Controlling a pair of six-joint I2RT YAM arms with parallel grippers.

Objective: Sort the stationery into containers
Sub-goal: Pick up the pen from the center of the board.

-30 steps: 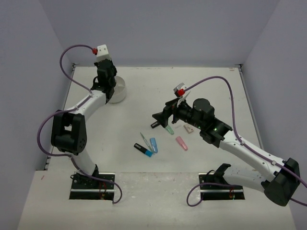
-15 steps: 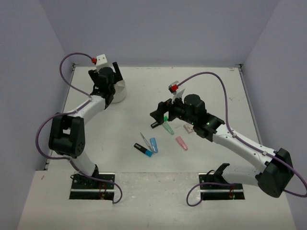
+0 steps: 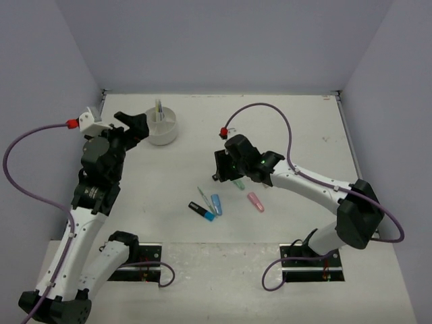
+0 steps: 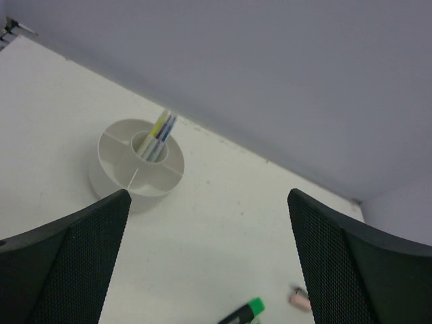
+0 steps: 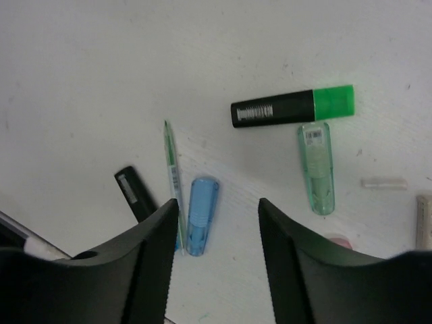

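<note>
The round white tub [image 3: 162,127] [image 4: 138,167] stands at the back left, with thin pens [image 4: 160,129] upright in its middle cell. My left gripper [image 3: 131,128] [image 4: 209,263] hangs open and empty, left of the tub. My right gripper [image 3: 228,167] [image 5: 219,210] hovers open over the loose stationery, its jaws partly narrowed with nothing between them. Below it lie a blue capped piece [image 5: 201,216], a thin green pen [image 5: 173,179], a black highlighter [image 5: 135,194], a green-capped black highlighter [image 5: 293,108] and a pale green piece [image 5: 316,167].
A pink piece [image 3: 255,201] lies right of the cluster. A small white stick [image 5: 383,183] and a tan eraser [image 5: 424,223] sit at the right edge of the right wrist view. Grey walls close in the table on three sides.
My left gripper opened, drew back from over the tub and now sits to its left. My right arm came down over the items, and its jaws have narrowed.
</note>
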